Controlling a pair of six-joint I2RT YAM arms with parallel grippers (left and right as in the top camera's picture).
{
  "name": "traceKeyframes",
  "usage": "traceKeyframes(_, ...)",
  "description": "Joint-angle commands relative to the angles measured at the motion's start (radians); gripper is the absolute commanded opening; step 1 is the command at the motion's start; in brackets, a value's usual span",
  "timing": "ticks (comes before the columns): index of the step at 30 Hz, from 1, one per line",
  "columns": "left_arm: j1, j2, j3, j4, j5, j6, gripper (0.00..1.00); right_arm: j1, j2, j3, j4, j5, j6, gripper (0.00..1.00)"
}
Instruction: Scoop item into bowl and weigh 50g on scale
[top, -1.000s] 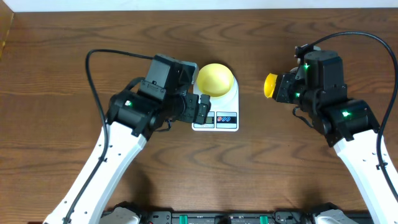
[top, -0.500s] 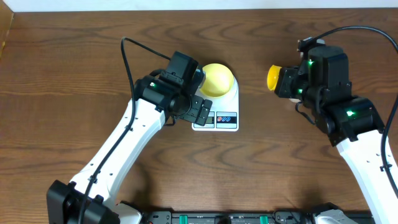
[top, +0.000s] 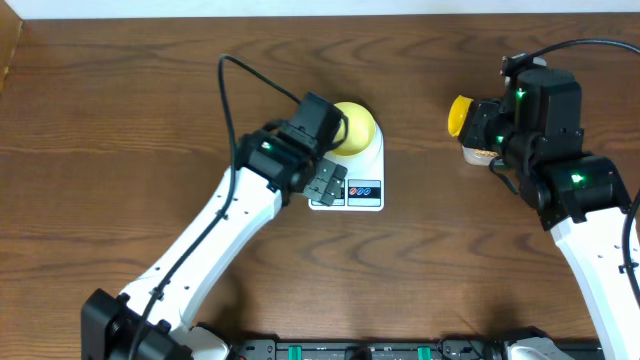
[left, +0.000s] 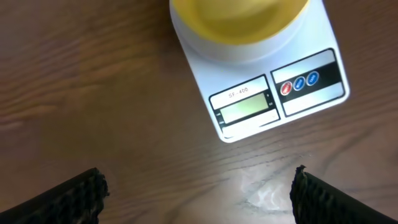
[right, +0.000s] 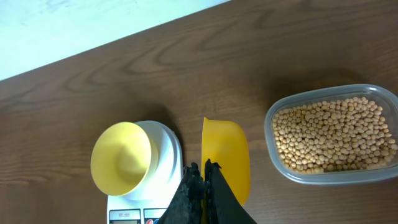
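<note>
Now | left pincer (left: 198, 186) spread near scale (left: 199, 68), swung toward bowl (left: 239, 18) | right pincer (right: 200, 183) pinching spoon (right: 225, 155), shifted rightward

The left gripper (top: 328, 185) hangs wide open, mid frame. The right gripper (right: 200, 175), upper right, pinches a yellow spoon (right: 225, 155) tight.

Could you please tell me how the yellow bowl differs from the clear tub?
The bowl is round and opaque pale yellow; the tub is rounded-rectangular and clear. The bowl is empty; the tub holds beans. The bowl sits on the scale; the tub rests on the table. Both are open-topped.
</note>
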Motion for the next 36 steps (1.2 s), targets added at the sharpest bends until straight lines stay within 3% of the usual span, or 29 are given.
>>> traceKeyframes(1,-0.032,0.027,-0.003,0.003,-0.128,-0.059,0.96,-0.008,-0.019,0.023,0.003,0.008,-0.013,0.01)
traceKeyframes(22,-0.085,0.079,-0.019,0.050,-0.222,-0.278,0.96,-0.008,-0.019,0.023,0.002,0.004,0.003,0.01)
traceKeyframes(36,-0.085,0.123,-0.045,0.060,-0.219,-0.281,0.96,-0.008,-0.019,0.023,-0.013,0.000,0.004,0.01)
